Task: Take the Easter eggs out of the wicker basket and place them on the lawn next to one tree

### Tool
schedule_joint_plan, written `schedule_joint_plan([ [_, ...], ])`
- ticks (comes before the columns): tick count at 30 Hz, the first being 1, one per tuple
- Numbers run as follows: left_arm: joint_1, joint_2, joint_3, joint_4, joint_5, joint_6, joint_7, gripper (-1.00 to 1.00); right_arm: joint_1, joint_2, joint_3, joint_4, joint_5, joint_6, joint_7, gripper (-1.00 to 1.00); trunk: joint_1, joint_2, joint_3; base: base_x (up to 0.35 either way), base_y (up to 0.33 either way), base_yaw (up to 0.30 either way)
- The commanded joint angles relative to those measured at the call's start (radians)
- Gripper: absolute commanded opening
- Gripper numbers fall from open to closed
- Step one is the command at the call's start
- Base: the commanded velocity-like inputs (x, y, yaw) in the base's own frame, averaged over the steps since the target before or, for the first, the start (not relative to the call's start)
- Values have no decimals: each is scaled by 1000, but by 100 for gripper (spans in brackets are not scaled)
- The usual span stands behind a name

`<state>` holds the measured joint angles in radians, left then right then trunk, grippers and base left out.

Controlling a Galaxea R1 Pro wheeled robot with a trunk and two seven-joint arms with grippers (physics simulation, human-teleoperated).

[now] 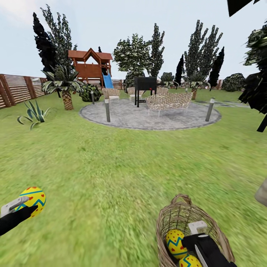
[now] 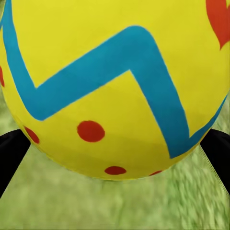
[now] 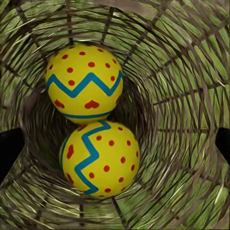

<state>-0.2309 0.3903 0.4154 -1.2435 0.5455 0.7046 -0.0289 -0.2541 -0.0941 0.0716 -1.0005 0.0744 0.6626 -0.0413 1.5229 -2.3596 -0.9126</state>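
**Yellow egg lifted out, two more waiting in the basket**

Yellow, glossy and smooth, one Easter egg [image 1: 32, 197] with a blue zigzag band and red dots is clamped in the robot's left end effector [image 1: 23, 206], held above the grass at the lower left of the head view. In the left wrist view the egg's rounded shell [image 2: 115, 86] sits between two black fingers [image 2: 10, 155], with blurred green turf beneath.

At the lower right stands the round, deep wicker basket [image 1: 171, 217], woven of brown-tan cane with a small loop handle at its rim. Two more patterned eggs lie inside it, touching each other. The right end effector [image 1: 200, 244] hangs over the basket mouth; in the right wrist view its black fingertips [image 3: 10, 148] stand wide apart on either side of the two eggs [image 3: 91, 127], gripping nothing.

The mottled green lawn [image 1: 122, 163] stretches ahead to a grey round paved area with woven chairs, a palm and tall dark trees [image 1: 200, 48] beyond.

By my reading, the first egg is out and the second is about to be picked. The next move calls for lowering the right fingers squarely around one egg; the curved, slick shells could roll aside against each other.
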Motion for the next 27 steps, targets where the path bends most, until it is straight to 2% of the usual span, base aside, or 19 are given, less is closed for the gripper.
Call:
schedule_joint_plan([
  [1, -1, 0, 2, -1, 0, 5, -3, -100, 0, -1, 3, -2, 8, 6, 0, 100, 0, 0, -1, 334, 15, 0],
  [3, -1, -3, 1, -1, 0, 4, -3, -100, 0, -1, 2, -4, 7, 5, 0, 100, 0, 0, -1, 328, 3, 0],
  [6, -1, -22, 0, -2, -1, 4, -3, -100, 0, -3, 1, -8, 5, 5, 0, 100, 0, 0, -1, 112, -5, 0],
  [8, -1, -26, 0, -2, -1, 4, -3, -100, 0, -7, 1, -18, 1, 8, 0, 100, 8, -14, -7, 15, -1, 0],
  [27, -1, -27, 3, -12, 0, 4, -5, -100, 0, -6, 0, -22, -5, 14, 0, 100, 78, -141, -68, 0, 0, 0],
])
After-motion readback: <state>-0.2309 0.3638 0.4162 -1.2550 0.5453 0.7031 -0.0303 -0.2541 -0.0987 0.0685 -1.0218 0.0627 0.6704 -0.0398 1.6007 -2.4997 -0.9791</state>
